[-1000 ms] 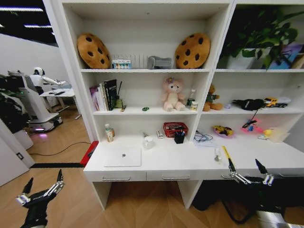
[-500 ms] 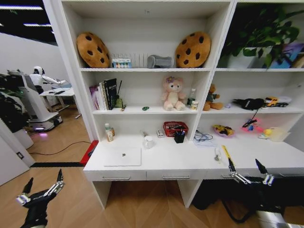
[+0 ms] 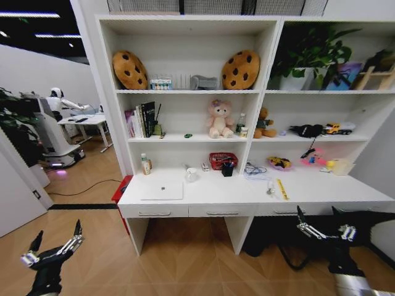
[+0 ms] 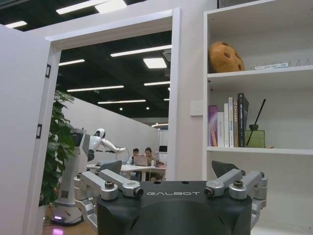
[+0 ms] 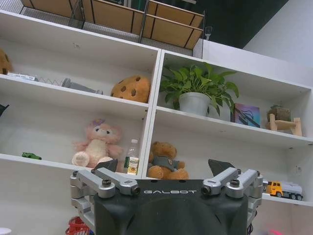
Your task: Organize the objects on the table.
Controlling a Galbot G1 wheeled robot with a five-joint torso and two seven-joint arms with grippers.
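silver laptop (image 3: 162, 190) lies shut on the white table (image 3: 321, 194), green toy car (image 3: 188, 135) on the shelf above — head view; left claw (image 3: 54, 242) and right claw (image 3: 318, 219) hang low, both spread. right wrist view: the car (image 5: 31, 155) beside a pink plush (image 5: 96, 145).

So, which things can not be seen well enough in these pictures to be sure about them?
- Pens: in the head view, the black pen cup is too small to tell its contents.
- Green toy car: a tiny speck on the shelf in the head view; details unreadable.
- Desk: in the right wrist view, the right pincer body hides it.
- Laptop: lid closed, keys hidden.
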